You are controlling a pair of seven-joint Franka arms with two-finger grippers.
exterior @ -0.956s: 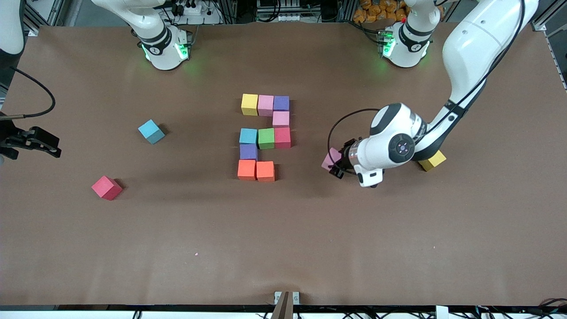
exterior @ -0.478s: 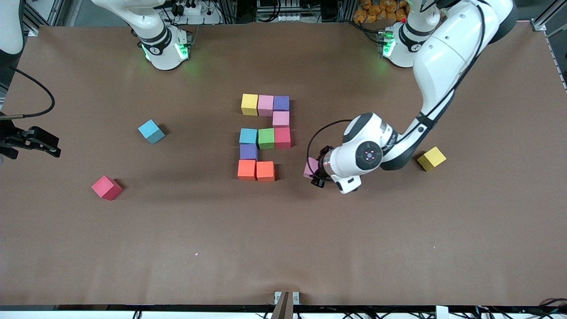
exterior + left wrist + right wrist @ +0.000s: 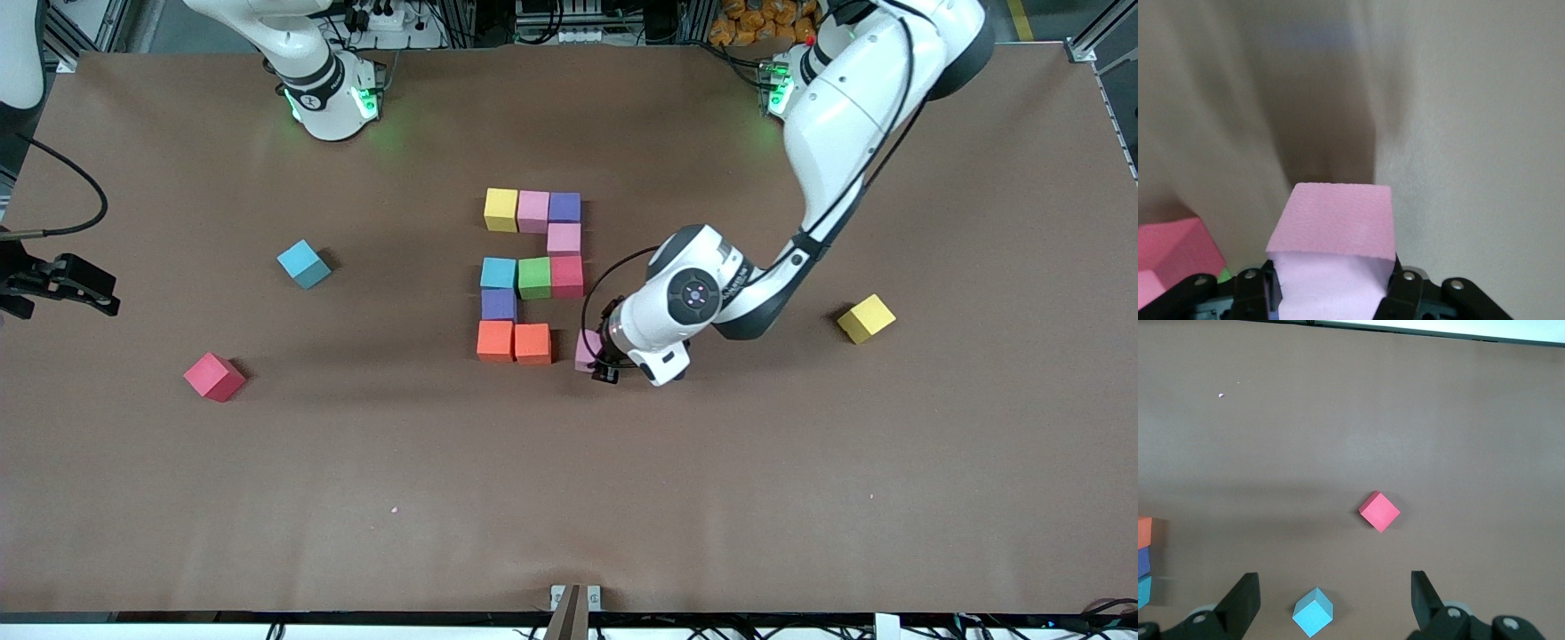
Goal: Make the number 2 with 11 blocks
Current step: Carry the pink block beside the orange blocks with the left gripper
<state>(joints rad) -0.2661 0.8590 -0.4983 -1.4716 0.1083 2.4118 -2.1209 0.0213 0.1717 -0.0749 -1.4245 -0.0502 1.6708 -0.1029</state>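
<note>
On the brown desk point(image 3: 569, 480), the thing nearest to the front camera is a loose red block point(image 3: 214, 376), lying toward the right arm's end and turned at an angle.

A little farther from the camera is the lowest row of the number 2 point(image 3: 532, 274): two orange blocks point(image 3: 514, 342) side by side and touching. Just beside them, toward the left arm's end, the left gripper point(image 3: 597, 360) holds a pink block point(image 3: 586, 348) clamped between its fingers. In the left wrist view this pink block point(image 3: 1333, 257) fills the space between the two black fingers point(image 3: 1405, 293), and a corner of a red block shows at the edge. I cannot tell whether the held block already touches the desk.

Farther still, a loose yellow block point(image 3: 867, 318) lies alone toward the left arm's end. Above the orange pair the number continues: a purple block point(image 3: 499, 305), then a row of light blue, green and red, then one pink block point(image 3: 564, 238), and at the top a row of yellow, pink and purple. These ten blocks sit close together.

A loose light blue block point(image 3: 304, 263) lies toward the right arm's end. The right gripper point(image 3: 76, 286) waits at that end of the desk with its jaws spread wide and nothing between them; its wrist view shows the fingers point(image 3: 1245, 600) far apart.
</note>
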